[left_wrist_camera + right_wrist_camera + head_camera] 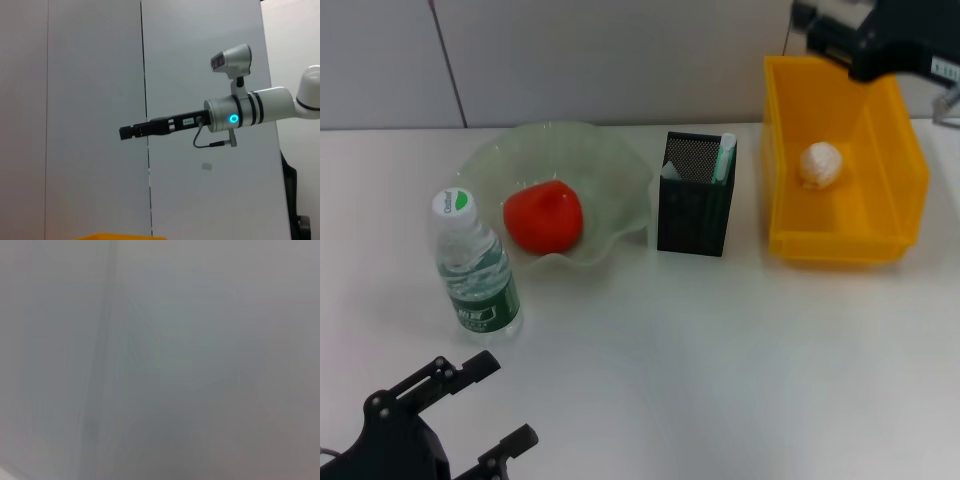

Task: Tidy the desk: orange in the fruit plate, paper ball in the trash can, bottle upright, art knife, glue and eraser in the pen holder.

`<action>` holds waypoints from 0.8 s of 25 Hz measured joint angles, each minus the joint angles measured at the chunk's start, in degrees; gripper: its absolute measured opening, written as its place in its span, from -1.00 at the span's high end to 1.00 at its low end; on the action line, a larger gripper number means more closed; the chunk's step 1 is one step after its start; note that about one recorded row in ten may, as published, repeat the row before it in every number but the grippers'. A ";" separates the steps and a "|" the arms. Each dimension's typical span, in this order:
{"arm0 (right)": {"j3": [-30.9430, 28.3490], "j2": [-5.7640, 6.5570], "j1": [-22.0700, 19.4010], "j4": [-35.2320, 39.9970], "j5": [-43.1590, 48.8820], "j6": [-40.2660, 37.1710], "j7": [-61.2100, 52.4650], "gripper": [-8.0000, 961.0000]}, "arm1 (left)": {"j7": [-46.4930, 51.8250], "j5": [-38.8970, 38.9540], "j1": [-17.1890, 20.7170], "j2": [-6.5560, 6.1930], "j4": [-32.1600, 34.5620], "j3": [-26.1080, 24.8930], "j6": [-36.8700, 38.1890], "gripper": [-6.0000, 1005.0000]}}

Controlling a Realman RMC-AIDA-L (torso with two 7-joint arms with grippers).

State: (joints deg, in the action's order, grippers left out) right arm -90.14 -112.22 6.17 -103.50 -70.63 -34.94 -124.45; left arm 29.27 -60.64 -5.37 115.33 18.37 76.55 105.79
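While I look down from the head camera, I count one of each thing on the white table [720, 350]. One orange [544, 216], reddish in tone, lies inside the single clear fruit plate [610, 160], which sits toward the far edge, left of the middle. One bottle [473, 265] with a green-and-white cap stands upright just in front of the plate's left side, nearer the left edge. One black mesh pen holder [695, 215] stands just beside the plate's right rim; I see one pale stick-like item [724, 157] poking above its rim and a light-coloured piece in its left corner, but I cannot tell which of the knife, glue or eraser they are. One yellow trash can [900, 190], an open bin, sits at the far right corner, and one white paper ball [821, 164] lies on its floor.

My left hand [490, 400] hovers low over the near left corner, its two dark fingers spread wide with nothing between them, well apart from the bottle. My right hand [820, 25] is raised above the far rim of the trash can; the left wrist camera shows it [131, 132] from the side against the grey wall, and I cannot tell whether it is wide or narrow. My right wrist camera gives only a grey blur.
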 joint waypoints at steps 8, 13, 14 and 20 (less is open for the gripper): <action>-35.17 -6.26 6.99 34.48 -44.09 -55.89 35.84 -0.13 | 0.00 0.00 -0.10 0.03 0.00 0.07 0.01 -0.34; -37.73 -6.25 10.17 60.85 -31.95 -65.29 62.96 -0.13 | 0.02 0.00 -0.23 -0.02 0.00 0.39 -0.33 -0.34; -37.73 -6.25 10.17 60.85 -31.95 -65.29 62.96 -0.13 | 0.12 -0.10 -0.37 -0.03 0.00 0.55 -0.40 -0.34; -34.95 -6.98 14.19 74.20 -21.77 -58.67 72.88 -0.19 | 1.34 -3.49 -2.19 -0.09 -0.27 0.12 -1.30 -0.34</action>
State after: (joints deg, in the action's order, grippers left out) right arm -125.09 -119.20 20.35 -29.30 -92.40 -93.61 -51.57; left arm 30.61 -64.14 -7.56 115.24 18.10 76.67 104.49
